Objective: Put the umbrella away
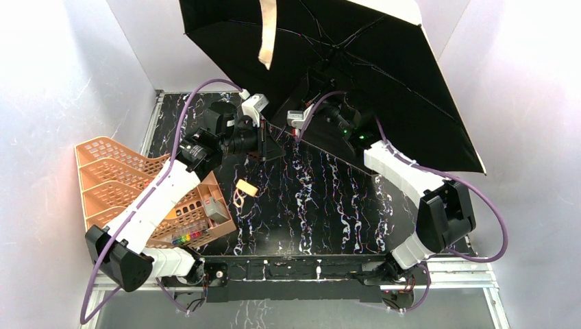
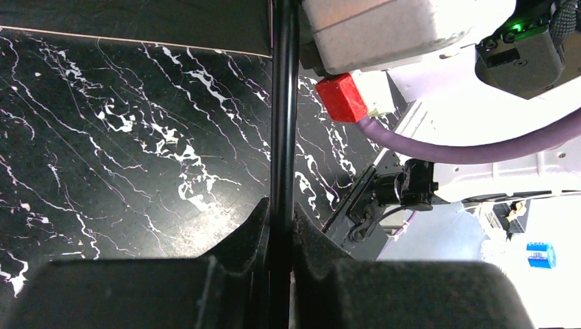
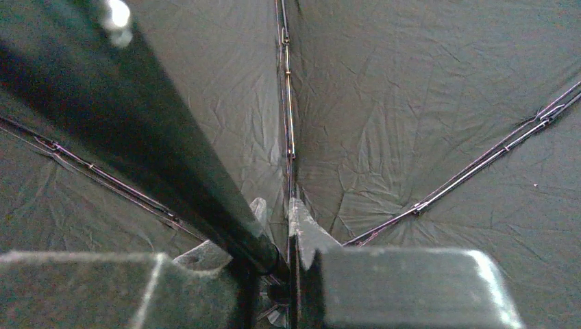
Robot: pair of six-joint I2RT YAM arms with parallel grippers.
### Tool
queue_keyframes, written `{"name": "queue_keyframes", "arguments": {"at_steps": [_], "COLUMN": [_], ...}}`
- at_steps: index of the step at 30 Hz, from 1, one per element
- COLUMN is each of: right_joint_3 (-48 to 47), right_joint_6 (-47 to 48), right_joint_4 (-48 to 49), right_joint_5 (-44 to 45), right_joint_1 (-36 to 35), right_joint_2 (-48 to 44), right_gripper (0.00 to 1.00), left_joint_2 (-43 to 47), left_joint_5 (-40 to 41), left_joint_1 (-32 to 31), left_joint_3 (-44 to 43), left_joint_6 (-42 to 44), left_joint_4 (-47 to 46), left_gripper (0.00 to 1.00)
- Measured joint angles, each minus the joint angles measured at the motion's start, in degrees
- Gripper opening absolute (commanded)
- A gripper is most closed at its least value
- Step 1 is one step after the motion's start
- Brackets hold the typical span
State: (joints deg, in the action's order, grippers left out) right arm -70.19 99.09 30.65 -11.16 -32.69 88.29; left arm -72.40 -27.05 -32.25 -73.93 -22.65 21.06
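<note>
White walls stand around a black table (image 1: 322,205) with white streaks. At the left of the top view, an orange rack (image 1: 103,171) sits on the table, with a few small colored things in its near end. The left arm reaches over the rack toward the upper middle of the frame. Just right of the rack, a small tan block (image 1: 246,187) lies on the table with a pink looped thing right against it.

In the left wrist view, the left gripper (image 2: 282,223) is squeezed tight on a thin black rod (image 2: 283,123) that belongs to the umbrella.

The umbrella (image 1: 384,62) is wide open. It fills the upper middle and upper right of the top view, tilted over the far side of the table, with its black inside facing the camera. A tan strap (image 1: 268,34) hangs down from its upper left part.

In the right wrist view, the right gripper (image 3: 277,209) is inside the umbrella. Its fingers (image 3: 305,229) are close together with a thin rib (image 3: 288,123) between them, right beside the thick black pole (image 3: 157,144). I cannot tell if they pinch the rib.
</note>
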Motion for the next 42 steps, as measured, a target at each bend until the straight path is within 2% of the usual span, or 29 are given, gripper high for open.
{"name": "queue_keyframes", "arguments": {"at_steps": [3,8,12,15,19,27,32,36,42], "right_joint_3": [1.64,6.23,11.1,14.58,20.48,22.34,20.63,19.71,20.39], "right_joint_6": [-1.31,-10.56,-16.76,-21.53,-35.65,-80.24,-105.77,-120.96,-139.75], "right_joint_4": [0.5,-0.2,-0.09,0.07,0.68,-4.11,-11.21,-14.25,-7.3], "right_joint_5": [-0.35,-1.79,-2.01,-1.81,0.59,7.1,11.08,13.92,15.98], "right_joint_1": [0.17,-0.02,-0.2,-0.31,-0.39,-0.39,-0.42,-0.39,-0.39], "right_joint_2": [-1.07,-6.49,-12.72,-16.65,-22.71,-31.85,-31.45,-29.18,-26.36], "right_gripper": [0.37,0.71,0.85,0.85,0.84,0.83,0.83,0.83,0.84], "left_joint_2": [0.35,0.66,0.72,0.74,0.74,0.74,0.74,0.68,-1.14], "left_joint_5": [-0.17,0.96,2.71,3.54,3.74,3.52,3.5,3.04,1.09], "left_joint_1": [-0.09,-0.11,-0.11,-0.11,-0.11,-0.11,-0.11,-0.11,-0.09], "left_joint_3": [0.85,2.56,3.82,4.24,4.96,6.71,6.93,7.89,8.17], "left_joint_6": [-0.04,0.15,0.11,-0.02,-0.35,-0.37,-0.28,0.24,3.3], "left_joint_4": [-0.5,-1.27,-2.73,-3.39,-4.79,-6.86,-7.43,-8.31,-9.22], "left_gripper": [0.0,0.0,0.0,0.0,0.0,0.0,0.0,0.0,0.0]}}
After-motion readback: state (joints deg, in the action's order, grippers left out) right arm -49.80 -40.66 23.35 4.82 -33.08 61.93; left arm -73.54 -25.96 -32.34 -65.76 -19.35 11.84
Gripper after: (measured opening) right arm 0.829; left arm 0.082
